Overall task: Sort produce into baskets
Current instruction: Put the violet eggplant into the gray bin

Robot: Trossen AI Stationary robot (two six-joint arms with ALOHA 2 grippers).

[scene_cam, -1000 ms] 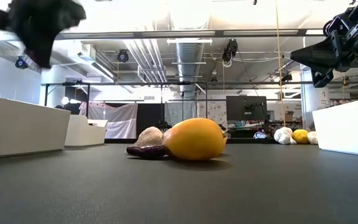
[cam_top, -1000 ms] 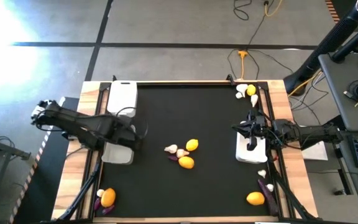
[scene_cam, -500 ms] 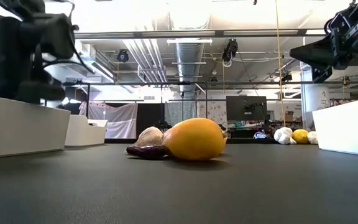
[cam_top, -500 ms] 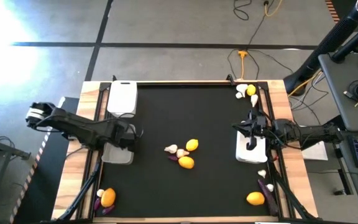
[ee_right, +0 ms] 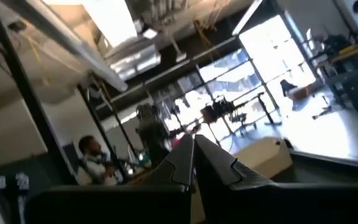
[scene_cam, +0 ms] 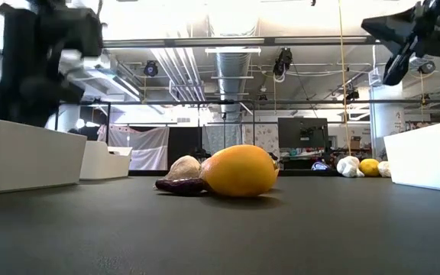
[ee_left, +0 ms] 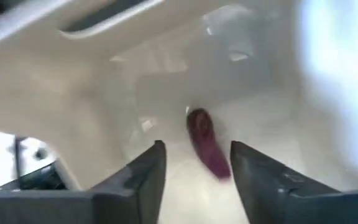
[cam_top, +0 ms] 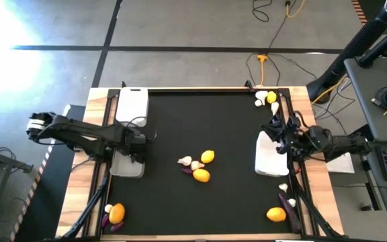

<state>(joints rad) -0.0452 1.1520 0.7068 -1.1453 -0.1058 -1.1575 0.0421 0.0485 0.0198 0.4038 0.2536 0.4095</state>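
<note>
My left gripper (cam_top: 142, 142) is open above the near left white basket (cam_top: 127, 165). In the left wrist view its fingers (ee_left: 157, 163) stand over a dark purple eggplant (ee_left: 205, 148) that lies on the basket's floor, apart from them. My right gripper (cam_top: 274, 129) is shut and empty, raised over the far end of the right basket (cam_top: 272, 158) and tipped up at the room (ee_right: 194, 157). A pile of two citrus fruits (cam_top: 207, 156), two garlic bulbs (cam_top: 185, 161) and an eggplant (cam_top: 188, 171) lies on the mat's middle.
A third basket (cam_top: 132, 104) stands at the far left. Garlic and a citrus (cam_top: 266, 99) lie at the far right corner. A citrus (cam_top: 276, 214), an eggplant (cam_top: 287, 200) and garlic are at the near right; a citrus (cam_top: 117, 213) with garlic is at the near left.
My left gripper has gone a little toward the table's left edge, over the near left basket. My right gripper has risen from the right basket, gone a little toward the far edge and tipped its fingers upward.
</note>
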